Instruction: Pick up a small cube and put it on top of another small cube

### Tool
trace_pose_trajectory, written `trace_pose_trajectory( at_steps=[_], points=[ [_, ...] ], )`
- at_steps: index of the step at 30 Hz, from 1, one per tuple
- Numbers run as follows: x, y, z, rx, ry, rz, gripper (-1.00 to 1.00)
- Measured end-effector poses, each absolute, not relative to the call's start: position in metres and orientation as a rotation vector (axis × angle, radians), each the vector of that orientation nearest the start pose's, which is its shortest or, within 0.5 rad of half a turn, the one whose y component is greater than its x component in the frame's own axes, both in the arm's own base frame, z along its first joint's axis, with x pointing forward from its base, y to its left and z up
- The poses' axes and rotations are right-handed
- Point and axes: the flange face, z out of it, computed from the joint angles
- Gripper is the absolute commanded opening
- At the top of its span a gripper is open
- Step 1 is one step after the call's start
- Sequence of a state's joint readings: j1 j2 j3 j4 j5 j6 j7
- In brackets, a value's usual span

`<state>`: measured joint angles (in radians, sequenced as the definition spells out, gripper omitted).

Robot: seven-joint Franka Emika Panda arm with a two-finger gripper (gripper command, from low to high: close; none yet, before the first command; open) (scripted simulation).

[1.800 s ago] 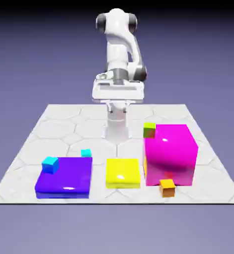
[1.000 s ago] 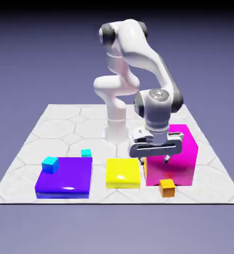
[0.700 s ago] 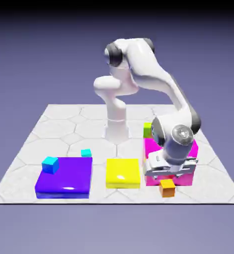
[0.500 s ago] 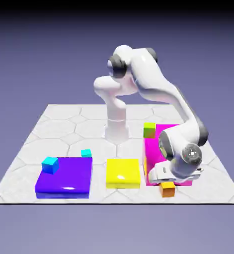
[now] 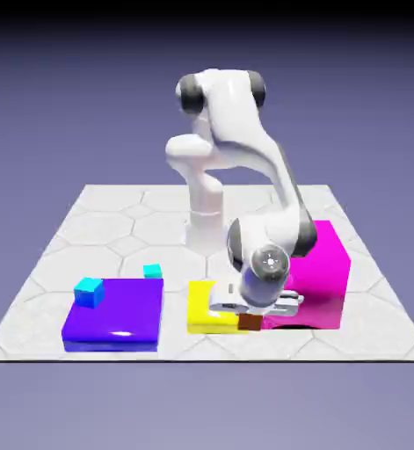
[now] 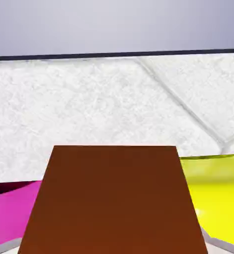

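gripper: jaws clamping the orange cube | cube: sitting low between the yellow block and the magenta block, filling the hand view | table: white

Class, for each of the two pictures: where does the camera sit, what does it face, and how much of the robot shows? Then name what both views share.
Exterior view: fixed, above the table, facing the whole white arm; the hand sits low between the yellow block and the magenta block.
Hand view: on the hand, looking along it; the orange cube fills the foreground, hiding the fingers.
Shared: orange cube, yellow block, magenta block, table.
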<state>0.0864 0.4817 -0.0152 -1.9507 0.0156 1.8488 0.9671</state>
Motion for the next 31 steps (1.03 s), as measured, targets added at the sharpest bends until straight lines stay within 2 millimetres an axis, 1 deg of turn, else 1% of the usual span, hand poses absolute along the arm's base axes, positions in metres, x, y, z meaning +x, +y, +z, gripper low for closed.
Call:
trace_pose_trajectory(
  at_steps=[4,8,11,13,15,18,19,20,21,23,24,25,27,28,30,31],
  points=[
    [0.509,-0.042,0.212,-2.869,1.615,0.876,-1.0],
    [0.458,-0.112,0.223,-2.732,1.762,0.891,-1.0],
    [0.413,-0.154,0.228,-2.614,1.852,0.903,-1.0],
    [0.381,-0.176,0.23,-2.529,1.903,0.91,-1.0],
    [0.344,-0.199,0.23,-2.421,1.962,0.916,-1.0],
    [0.293,-0.216,0.228,-2.284,2.008,0.921,-1.0],
    [0.285,-0.225,0.228,-2.243,2.038,0.919,-1.0],
    [0.284,-0.227,0.228,-2.235,2.044,0.919,-1.0],
    [0.289,-0.22,0.228,-2.263,2.023,0.92,-1.0],
    [0.303,-0.2,0.228,-2.348,1.955,0.924,-1.0],
    [0.302,-0.193,0.214,-2.362,1.941,0.924,-1.0],
    [0.289,-0.203,0.201,-2.305,1.986,0.922,-1.0],
    [0.278,-0.197,0.175,-2.304,1.989,0.922,-1.0],
    [0.274,-0.194,0.166,-2.305,1.989,0.922,1.0],
    [0.274,-0.194,0.166,-2.309,1.99,0.922,1.0],
    [0.28,-0.197,0.178,-2.308,1.988,0.922,1.0]
  ],
)
